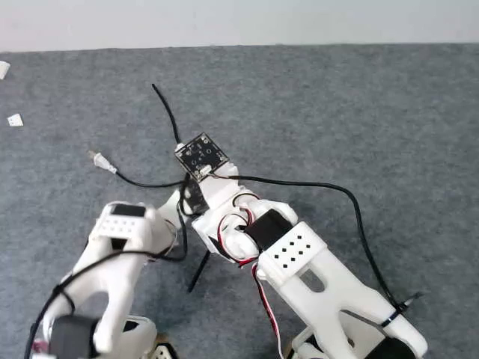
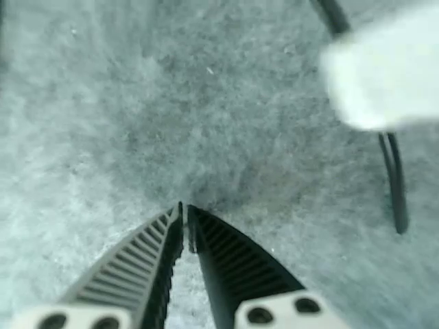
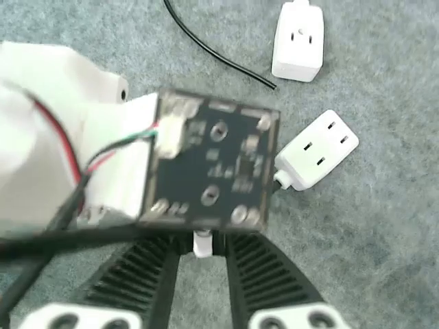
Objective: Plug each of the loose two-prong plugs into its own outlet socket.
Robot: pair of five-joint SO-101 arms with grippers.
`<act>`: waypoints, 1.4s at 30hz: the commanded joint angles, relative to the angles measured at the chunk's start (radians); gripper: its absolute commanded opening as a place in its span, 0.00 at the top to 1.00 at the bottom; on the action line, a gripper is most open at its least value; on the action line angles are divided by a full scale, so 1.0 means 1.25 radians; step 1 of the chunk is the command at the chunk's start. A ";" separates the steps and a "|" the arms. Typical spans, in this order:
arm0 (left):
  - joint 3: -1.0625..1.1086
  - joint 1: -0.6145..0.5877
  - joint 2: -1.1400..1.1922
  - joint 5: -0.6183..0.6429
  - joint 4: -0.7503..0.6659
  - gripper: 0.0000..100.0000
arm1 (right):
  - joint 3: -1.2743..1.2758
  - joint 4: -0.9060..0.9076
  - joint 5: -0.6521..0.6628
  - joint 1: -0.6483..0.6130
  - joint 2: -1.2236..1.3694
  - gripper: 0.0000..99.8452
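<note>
Two white outlet blocks lie on the grey carpet in the right wrist view, one farther off (image 3: 297,41) and one nearer (image 3: 317,151), sockets facing up. My right gripper (image 3: 201,241) is shut on a small white piece (image 3: 201,245) that looks like a plug, mostly hidden by the left arm's black camera board (image 3: 212,164). My left gripper (image 2: 184,209) is shut with nothing in it, tips low over bare carpet. A loose white two-prong plug (image 1: 98,158) on a black cord lies to the left of both arms.
Black cords (image 1: 168,112) run across the carpet near the arms, and one (image 3: 219,51) ends close to the farther outlet. A camera board (image 1: 200,155) tops the crossed wrists in the high view. White scraps (image 1: 14,120) lie far left.
</note>
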 commanded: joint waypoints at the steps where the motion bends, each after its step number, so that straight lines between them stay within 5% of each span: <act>1: 0.021 0.002 -0.071 0.001 -0.050 0.99 | -0.009 -0.019 0.006 0.015 -0.025 0.99; 12: 0.024 -0.076 -0.059 0.301 -0.270 0.99 | -0.010 -0.067 0.086 0.078 -0.024 0.99; 20: 0.024 -0.088 -0.059 0.306 -0.279 0.99 | -0.033 -0.157 0.233 0.148 0.013 0.99; 34: 0.037 -0.088 -0.065 0.255 -0.279 0.99 | -0.318 -0.158 0.578 0.172 0.385 0.99; 42: 0.036 -0.088 -0.065 0.255 -0.279 0.99 | -0.352 -0.150 0.658 0.208 0.416 0.99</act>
